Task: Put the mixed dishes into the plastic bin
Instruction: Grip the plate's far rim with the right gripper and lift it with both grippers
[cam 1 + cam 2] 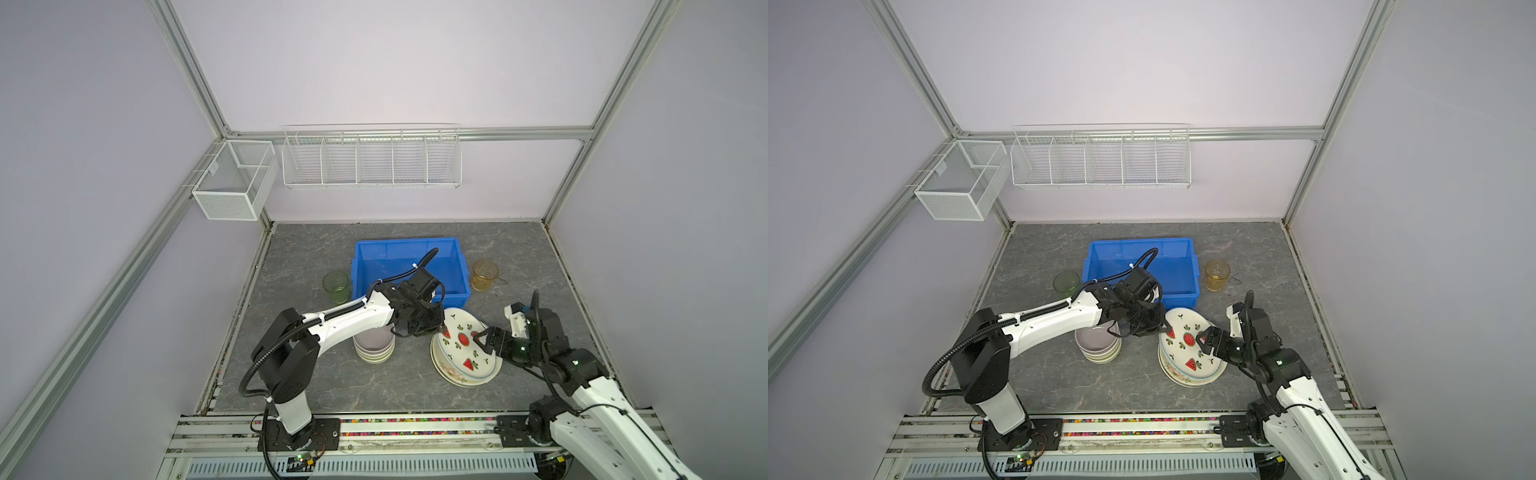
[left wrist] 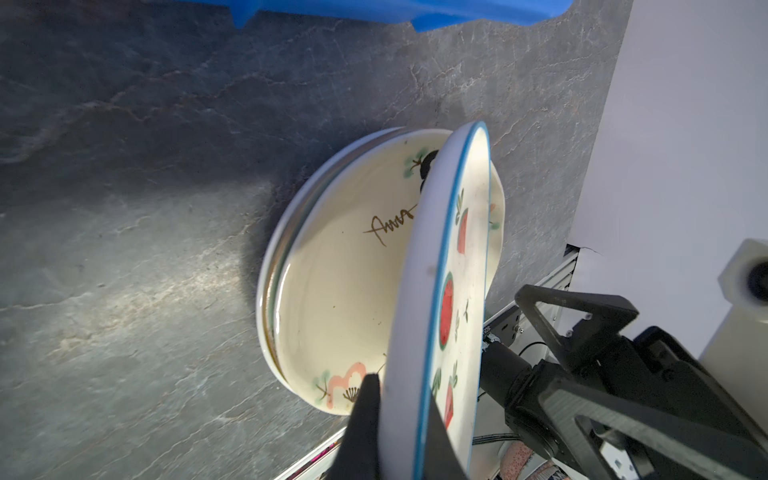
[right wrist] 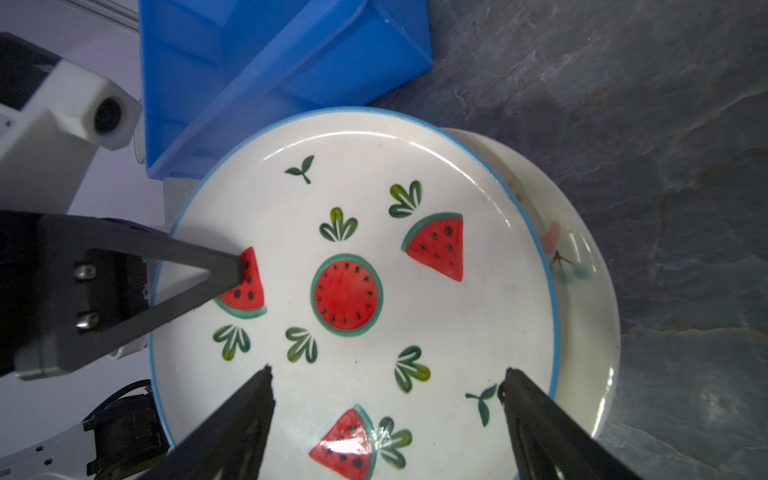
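Nothing shows inside the bin yet, though the left arm hides part of its floor, so I judge the task barely begun: one plate is in hand and every dish is yet to go in; far left, the green cup (image 1: 336,286) stands on the grey, stone-veined table (image 1: 332,386) just beside the bin, translucent and straight-walled; nearer the front, the bowls (image 1: 374,347) sit nested in one stack, lilac on top, smooth and glazed, partly under the left arm; the bin (image 1: 405,249) is bright blue moulded plastic, shallow and rectangular, with a flared rim; the left gripper (image 1: 444,330) is clamped on the edge of the watermelon plate (image 3: 347,291), one finger (image 2: 365,415) under it and one on its face, holding it tilted off the plates (image 1: 465,376) just in front of the bin's right corner; it is glossy white, round, with a thin blue rim line; beneath lies a cream plate (image 2: 340,282) with painted blossoms and a raised lip; the right gripper (image 3: 386,370) hangs over the tilted plate's face, jaws spread wide, holding nothing, and I cannot tell whether the tips touch the glaze; far right, the amber cup (image 1: 484,275) stands just beside the bin, translucent too.
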Motion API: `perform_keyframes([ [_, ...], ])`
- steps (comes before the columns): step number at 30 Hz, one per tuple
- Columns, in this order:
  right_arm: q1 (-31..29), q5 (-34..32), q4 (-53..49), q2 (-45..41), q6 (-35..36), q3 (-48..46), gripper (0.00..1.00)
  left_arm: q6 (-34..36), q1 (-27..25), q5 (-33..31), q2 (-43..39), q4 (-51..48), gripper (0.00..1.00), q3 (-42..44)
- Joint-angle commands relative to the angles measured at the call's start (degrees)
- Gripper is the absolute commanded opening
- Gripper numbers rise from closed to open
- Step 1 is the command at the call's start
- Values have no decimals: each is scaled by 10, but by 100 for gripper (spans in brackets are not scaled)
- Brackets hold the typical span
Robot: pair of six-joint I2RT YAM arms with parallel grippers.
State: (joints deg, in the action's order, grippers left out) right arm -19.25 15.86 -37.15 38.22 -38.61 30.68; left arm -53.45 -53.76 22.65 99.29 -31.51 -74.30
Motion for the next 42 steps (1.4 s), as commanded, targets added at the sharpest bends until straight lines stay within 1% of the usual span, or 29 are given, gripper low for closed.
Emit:
perform_keyframes([
  [1,-4,-10,-38,-6,11,25,90,1,12,34,-46,44,0,-4],
  [6,-4,-10,-54,-13,9,51,93,17,25,51,-67,50,0,-5],
  [13,3,30,-79,-3,26,100,95,57,48,70,-108,50,0,-9],
  [17,8,40,-115,11,56,149,95,62,79,115,-139,80,0,9],
  [22,21,51,-138,23,63,193,95,75,120,157,-177,96,0,31],
  [25,30,85,-107,31,52,193,94,78,140,181,-195,105,0,43],
  [27,39,133,-64,40,36,184,93,79,153,194,-206,110,0,49],
  [30,44,181,-1,55,6,171,90,73,167,213,-218,128,0,63],
  [34,45,203,38,72,-7,175,84,62,183,229,-230,147,0,78],
  [36,45,224,74,80,-23,171,82,62,187,233,-232,148,0,80],
  [42,45,239,118,105,-46,169,76,65,188,245,-237,156,0,76],
])
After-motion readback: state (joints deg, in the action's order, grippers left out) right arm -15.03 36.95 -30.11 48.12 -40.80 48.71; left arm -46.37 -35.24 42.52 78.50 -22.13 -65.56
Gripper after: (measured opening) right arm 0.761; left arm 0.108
